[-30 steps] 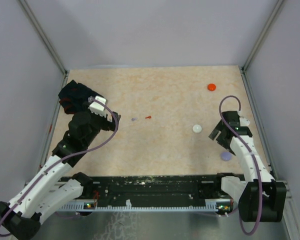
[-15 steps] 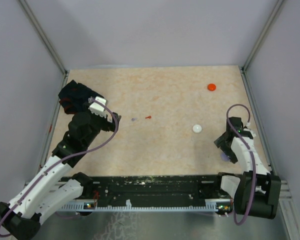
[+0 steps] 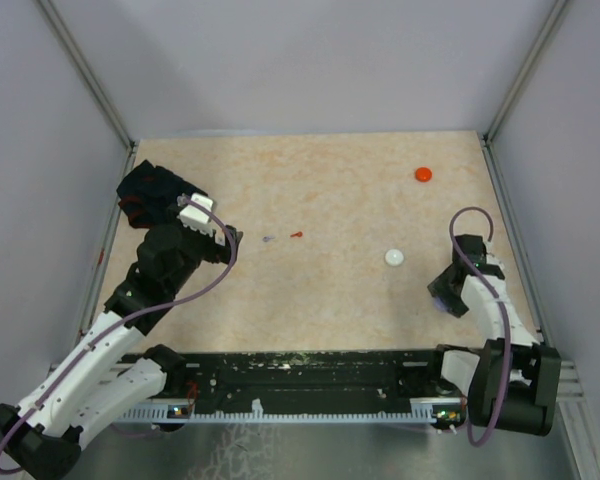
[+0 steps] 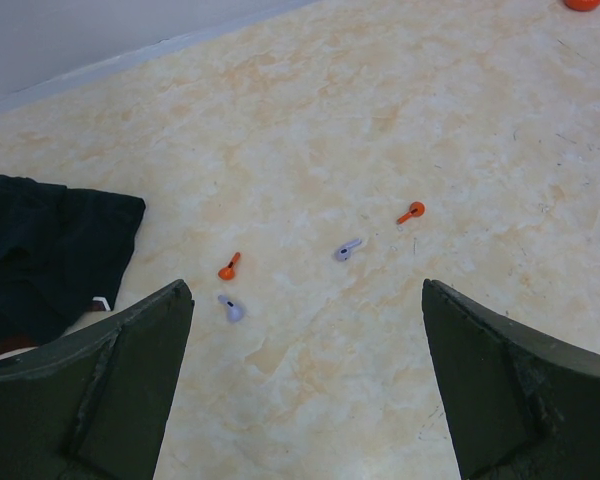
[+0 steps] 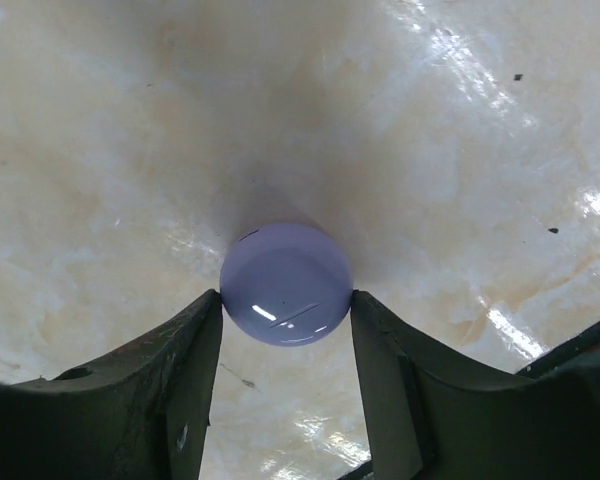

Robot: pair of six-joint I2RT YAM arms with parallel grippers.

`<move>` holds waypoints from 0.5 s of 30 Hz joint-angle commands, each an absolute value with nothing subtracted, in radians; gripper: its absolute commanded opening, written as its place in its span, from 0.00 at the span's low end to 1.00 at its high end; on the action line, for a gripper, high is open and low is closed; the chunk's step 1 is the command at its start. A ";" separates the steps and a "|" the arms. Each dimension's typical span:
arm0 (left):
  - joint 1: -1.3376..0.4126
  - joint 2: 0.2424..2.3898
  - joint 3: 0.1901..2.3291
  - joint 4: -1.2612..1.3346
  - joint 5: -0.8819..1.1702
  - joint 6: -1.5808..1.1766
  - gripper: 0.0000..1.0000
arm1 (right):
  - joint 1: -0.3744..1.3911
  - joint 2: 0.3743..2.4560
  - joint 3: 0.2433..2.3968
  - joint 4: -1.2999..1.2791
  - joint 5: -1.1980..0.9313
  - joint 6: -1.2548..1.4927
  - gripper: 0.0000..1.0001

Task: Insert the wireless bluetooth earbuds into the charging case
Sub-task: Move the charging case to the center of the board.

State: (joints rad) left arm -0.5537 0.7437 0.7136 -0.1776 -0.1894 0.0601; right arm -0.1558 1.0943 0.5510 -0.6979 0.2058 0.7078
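Now that the right fingers point(image 5: 170, 400) have dropped to pinch the purple case point(image 5: 285, 283), lifting comes next; the left fingers point(image 4: 100, 400) hang open.

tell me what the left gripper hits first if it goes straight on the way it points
Probably the bare table, just short of the earbuds. The left gripper is open and angled down at it. The nearest purple earbud lies off-centre between the fingers. Depth is hard to judge.

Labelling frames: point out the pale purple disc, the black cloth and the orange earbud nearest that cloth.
pale purple disc point(image 5: 286, 283): right wrist view, centre of its top.
black cloth point(image 4: 50, 250): left wrist view, middle of fabric.
orange earbud point(image 4: 226, 271): left wrist view, its head.
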 commanded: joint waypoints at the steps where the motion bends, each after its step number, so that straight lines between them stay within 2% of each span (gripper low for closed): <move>1: -0.548 0.740 0.707 -0.141 -0.171 0.064 1.00 | -0.164 1.049 0.549 -0.630 0.152 0.646 0.52; 7: -0.546 0.740 0.709 -0.142 -0.162 0.063 1.00 | -0.108 1.055 0.566 -0.620 0.154 0.606 0.50; 15: -0.545 0.745 0.705 -0.140 -0.149 0.064 1.00 | 0.215 1.176 0.653 -0.606 0.207 0.586 0.50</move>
